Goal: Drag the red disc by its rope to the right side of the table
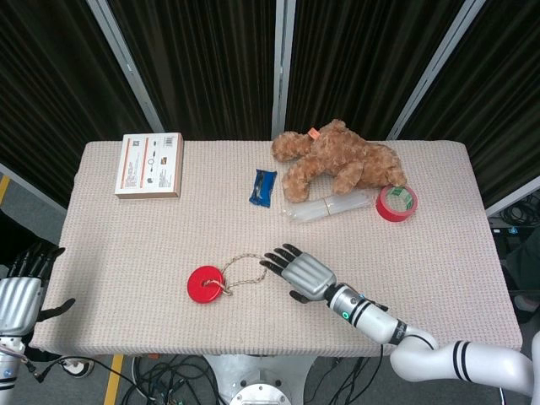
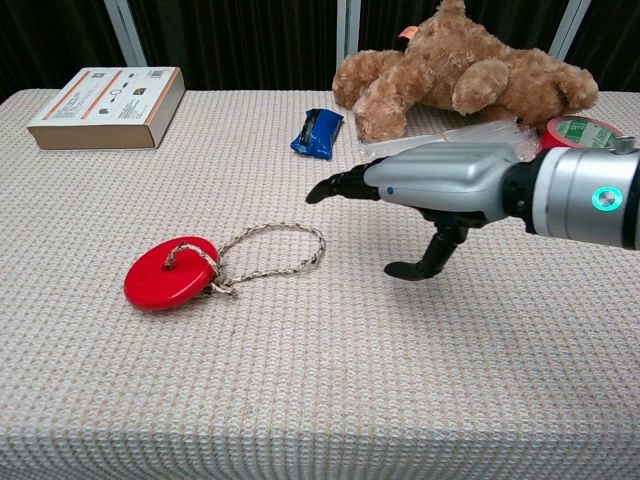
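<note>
While nothing is held yet, the scene reads as follows.

Red disc: the red disc [image 1: 206,283] lies flat on the desk [image 1: 126,236], left of centre and toward the near edge.

Rope: the rope [image 1: 246,270] is tied through the disc's middle and lies in a loop on the cloth to the disc's right.

Right hand: the right hand [image 1: 302,272] hovers palm down above the desk, fingers spread and stretched toward the loop, thumb hanging below; it holds nothing. Its fingertips are just beside the loop's right end, and I cannot tell whether they touch it.

Left hand: the left hand [image 1: 24,291] sits off the desk's near left corner, fingers apart and empty.

Far side: a white box [image 1: 149,164] at far left, a blue packet [image 1: 262,186] near the middle, a teddy bear [image 1: 337,158] to its right with a clear plastic bundle [image 1: 327,206] lying in front of it, and a red tape roll [image 1: 396,202] to the right of the bundle.
</note>
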`<state>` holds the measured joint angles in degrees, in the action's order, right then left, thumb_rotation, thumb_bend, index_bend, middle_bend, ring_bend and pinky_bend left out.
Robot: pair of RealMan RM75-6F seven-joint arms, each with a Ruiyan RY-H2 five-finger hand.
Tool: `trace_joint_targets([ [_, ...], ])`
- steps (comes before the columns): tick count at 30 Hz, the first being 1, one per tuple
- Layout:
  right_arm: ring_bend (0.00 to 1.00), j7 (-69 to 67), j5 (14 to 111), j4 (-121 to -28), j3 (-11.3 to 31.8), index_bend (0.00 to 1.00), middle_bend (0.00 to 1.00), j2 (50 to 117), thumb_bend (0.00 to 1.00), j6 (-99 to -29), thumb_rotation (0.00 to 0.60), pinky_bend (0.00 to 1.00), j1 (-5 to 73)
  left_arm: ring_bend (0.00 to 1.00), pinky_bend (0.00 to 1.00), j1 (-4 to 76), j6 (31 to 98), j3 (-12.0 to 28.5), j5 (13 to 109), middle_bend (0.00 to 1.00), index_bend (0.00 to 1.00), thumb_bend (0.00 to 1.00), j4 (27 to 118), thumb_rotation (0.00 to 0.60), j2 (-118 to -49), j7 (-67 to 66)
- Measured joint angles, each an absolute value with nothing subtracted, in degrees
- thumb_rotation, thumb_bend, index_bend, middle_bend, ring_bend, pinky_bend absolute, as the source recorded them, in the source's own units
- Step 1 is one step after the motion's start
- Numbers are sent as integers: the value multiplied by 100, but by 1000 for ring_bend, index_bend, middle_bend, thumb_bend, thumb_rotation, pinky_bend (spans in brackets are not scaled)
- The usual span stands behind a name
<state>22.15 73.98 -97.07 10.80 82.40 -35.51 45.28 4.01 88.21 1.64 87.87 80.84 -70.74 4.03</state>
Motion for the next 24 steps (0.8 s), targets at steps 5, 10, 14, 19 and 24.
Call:
trace_joint_targets([
  [5,0,2267,7070,-9494,1016,0,65,8470,342,-3338,600,0,4881,24,119,394,8807,161,8773,144,157,18,8038,600,-7086,449],
  [10,0,2350,6833,-9338,878,0,107,8667,348,-3304,600,0,5100,24,119,391,8811,178,8760,144,157,18,7985,600,-7110,513],
  [14,0,2397,6722,-9292,783,0,168,8733,357,-3356,600,0,5194,24,119,385,8824,187,8755,145,157,18,7972,600,-7102,547],
  [19,0,2434,6613,-9285,671,0,225,8759,368,-3448,600,0,5281,24,119,392,8815,189,8764,144,157,18,7955,600,-7114,579],
  [24,0,2411,6536,-9259,616,0,285,8782,372,-3523,600,0,5363,24,119,423,8815,208,8791,145,157,18,7975,600,-7129,535],
])
